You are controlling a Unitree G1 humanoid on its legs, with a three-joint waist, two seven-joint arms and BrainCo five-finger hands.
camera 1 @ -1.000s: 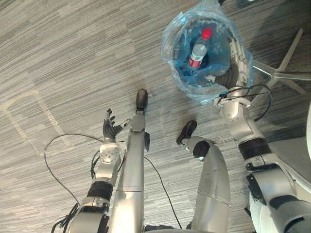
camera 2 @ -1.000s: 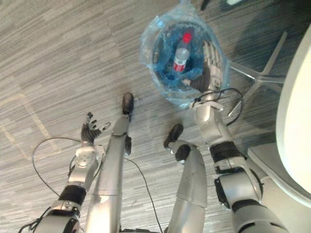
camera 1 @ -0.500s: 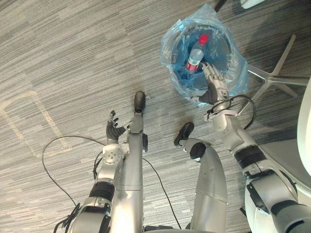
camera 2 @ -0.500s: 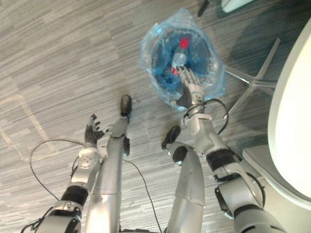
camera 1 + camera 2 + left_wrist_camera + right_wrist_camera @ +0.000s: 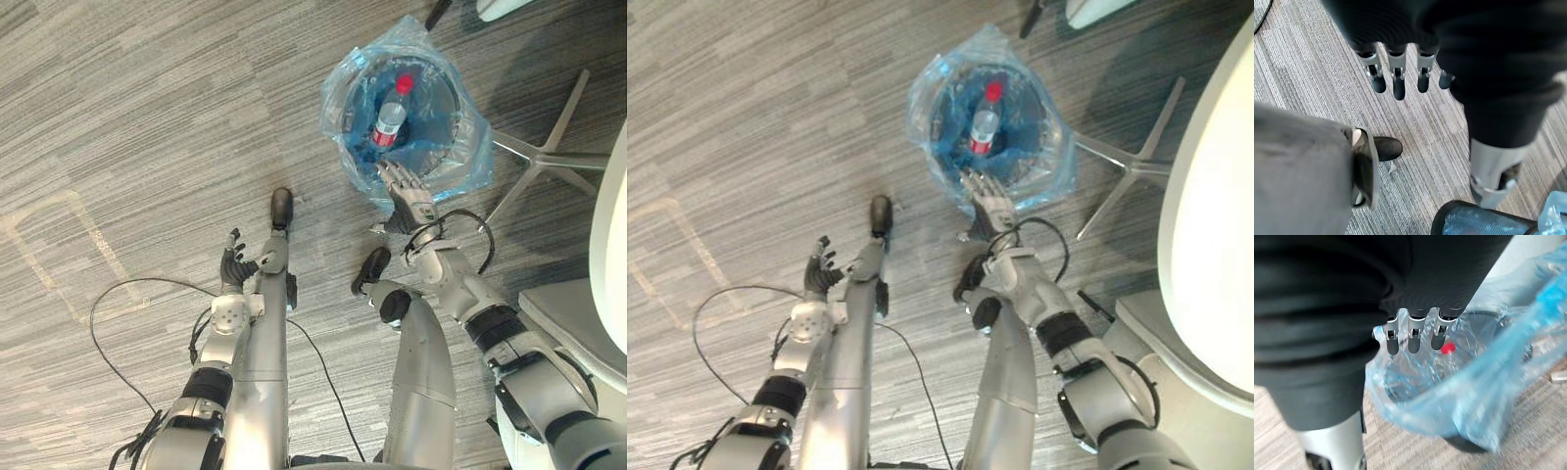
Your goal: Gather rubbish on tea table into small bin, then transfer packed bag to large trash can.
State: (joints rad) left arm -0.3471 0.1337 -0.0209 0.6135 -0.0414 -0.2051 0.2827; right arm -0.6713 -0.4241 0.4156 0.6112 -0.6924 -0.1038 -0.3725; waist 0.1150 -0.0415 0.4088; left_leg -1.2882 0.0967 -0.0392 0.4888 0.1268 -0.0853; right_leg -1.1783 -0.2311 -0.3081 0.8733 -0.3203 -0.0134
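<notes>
Closest to the robot, the left hand [image 5: 233,266] hangs low over the grey striped carpet floor [image 5: 147,117], with its palm facing inward and its arm nearly straight. Its fingers are spread out and loose, and they hold nothing. It looks like it is just waiting out of the way. A bit farther out, the right arm bends at the elbow and reaches forward. The right hand [image 5: 404,194] is at the near edge of the blue see-through plastic bag [image 5: 470,166]. Its fingers are straight and fanned wide, with nothing in them. They might be touching the bag, but it is hard to tell from here. I think the hand is there to get hold of the bag's edge. The bag is pulled over the rim of the small round black bin [image 5: 1474,223] so the rubbish stays inside. Down in it stands a clear plastic bottle with a red cap [image 5: 389,116]. Past the bin, on the robot's right, are the silver metal legs of a chair [image 5: 549,157].
</notes>
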